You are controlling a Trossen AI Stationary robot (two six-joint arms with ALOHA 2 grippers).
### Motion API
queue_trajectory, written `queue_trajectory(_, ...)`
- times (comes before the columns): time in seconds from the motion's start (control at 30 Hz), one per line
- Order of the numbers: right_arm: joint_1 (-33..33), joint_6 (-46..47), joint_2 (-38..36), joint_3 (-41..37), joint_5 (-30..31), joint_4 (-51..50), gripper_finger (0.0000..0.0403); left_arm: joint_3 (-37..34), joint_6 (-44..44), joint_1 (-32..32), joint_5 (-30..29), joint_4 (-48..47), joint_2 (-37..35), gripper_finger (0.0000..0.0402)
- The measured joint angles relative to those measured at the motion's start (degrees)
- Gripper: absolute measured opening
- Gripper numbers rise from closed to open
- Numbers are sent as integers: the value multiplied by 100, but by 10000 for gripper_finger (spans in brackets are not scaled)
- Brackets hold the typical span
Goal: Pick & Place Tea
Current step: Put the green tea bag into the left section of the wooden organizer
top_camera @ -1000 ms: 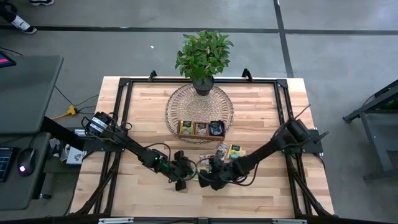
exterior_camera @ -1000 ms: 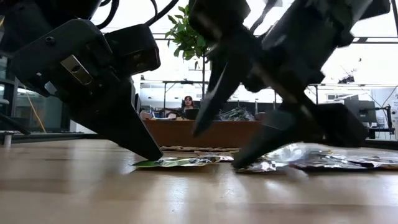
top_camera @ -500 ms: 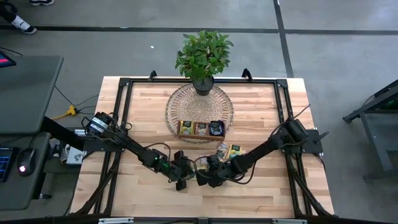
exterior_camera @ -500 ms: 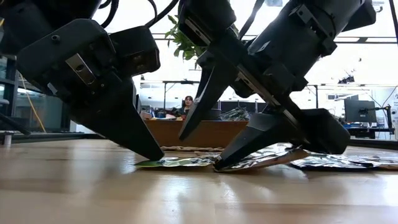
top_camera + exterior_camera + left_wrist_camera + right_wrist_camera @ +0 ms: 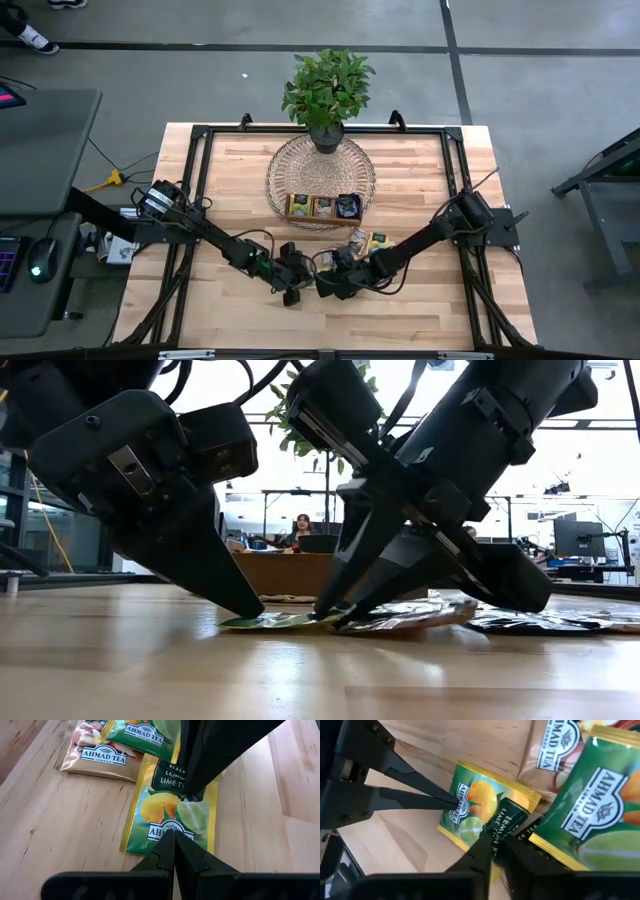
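A yellow-green lemon-lime tea sachet (image 5: pixel 170 805) lies flat on the wooden table near its front middle. Both grippers meet over it. My left gripper (image 5: pixel 172 837) is shut, its tips down on the sachet's end nearest that arm. My right gripper (image 5: pixel 495 847) comes from the other side, shut on the same sachet (image 5: pixel 480 805). In the low view the two grippers (image 5: pixel 258 610) (image 5: pixel 335 610) stand tip to tip. A green sachet (image 5: pixel 600 815) leans on my right gripper's finger, one end raised. My left gripper presses its shut fingertips (image 5: pixel 170 840) down on the sachet's printed face near its edge (image 5: pixel 167 827), slanting down from the table's left. The sachet lies flat under them. My right gripper has its fingertips (image 5: pixel 192 795) closed on the sachet's top face by the dark label (image 5: pixel 497 832), slanting down from the table's right. How much wrapper lies between them is hidden by the fingers.
More loose sachets lie just behind: a tan one (image 5: pixel 102 755) and green ones (image 5: pixel 145 735), also seen from above (image 5: pixel 368 240). Farther back a wooden three-compartment tray (image 5: pixel 322 207) sits on a round woven mat (image 5: pixel 320 165) with a potted plant (image 5: pixel 328 90).
My right gripper has shut from wide open, its tips coming down and a little toward the table's left onto the yellow-green sachet beside my left gripper. The green sachet next to it has been tipped up against its finger. My left gripper has kept still.
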Motion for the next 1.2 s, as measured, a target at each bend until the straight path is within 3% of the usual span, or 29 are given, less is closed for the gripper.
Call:
queue_trajectory(0.1, 0, -129, 0, 0, 3, 32, 6, -3, -87, 2, 24, 14, 0, 0)
queue_trajectory(0.4, 11, -201, 0, 0, -86, 45, 3, -39, 66, 37, 232, 75, -153, 1)
queue_trajectory(0.63, 9, -414, 0, 11, -105, 94, 1, -68, 167, 134, 574, -363, -688, 1)
queue_trajectory(0.87, 22, -675, -21, 9, -208, 41, 1, -75, 410, 117, 363, -1295, -1496, 1)
queue_trajectory(1.07, -11, -1552, -354, 55, -315, 7, 0, -87, 365, 114, 387, -1627, -1877, 1)
queue_trajectory(1.2, -85, -2627, -770, 59, -444, -244, 0, -108, 349, 116, 530, -1467, -2022, 1)
